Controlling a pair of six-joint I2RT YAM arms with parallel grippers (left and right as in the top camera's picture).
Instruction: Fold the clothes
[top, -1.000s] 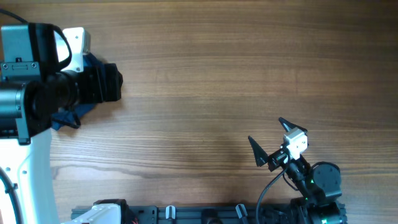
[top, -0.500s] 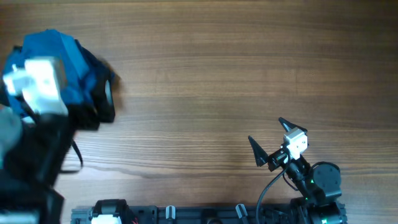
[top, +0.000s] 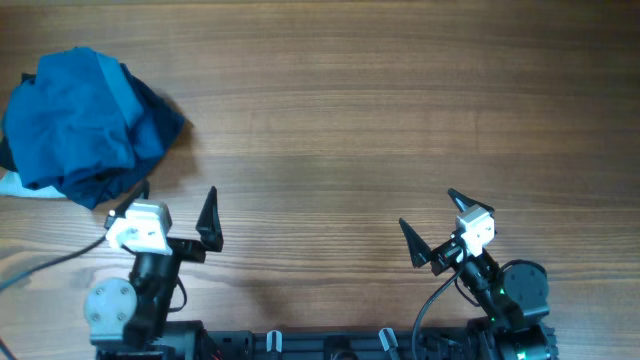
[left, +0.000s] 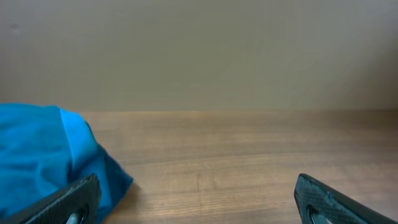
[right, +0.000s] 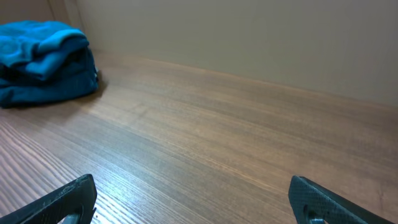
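Your left jaws stood spread wide with nothing between them, high above the desk at 8 o'clock. Your right jaws were spread just as wide and just as empty at 5 o'clock. On your left arm (top: 135, 270) the right-hand fingertip (top: 209, 212) pointed toward 12 o'clock over bare wood. The other one sat close to the cloth's near edge, and you could not tell whether it touched. Your right arm (top: 500, 290) was angled toward 11 o'clock, its fingertips (top: 411, 240) well apart from everything else.

From the left wrist camera you saw both dark fingertips (left: 326, 199) at the bottom corners, with wood grain between them. From the right wrist camera, the fingertips (right: 62, 198) framed a long stretch of desk the same way.

Farther out, at 10 o'clock on the desk, lay the blue shirt (top: 80, 125), bunched in a rumpled heap. It was lighter blue on top, with darker folds along its 3 o'clock side. It lay just beyond your left jaws and far from the right ones, and showed at the left in both wrist views (left: 37, 155) (right: 43, 59). No collar or buttons could be made out. A plain pale wall (left: 199, 50) rose behind the desk's far edge.
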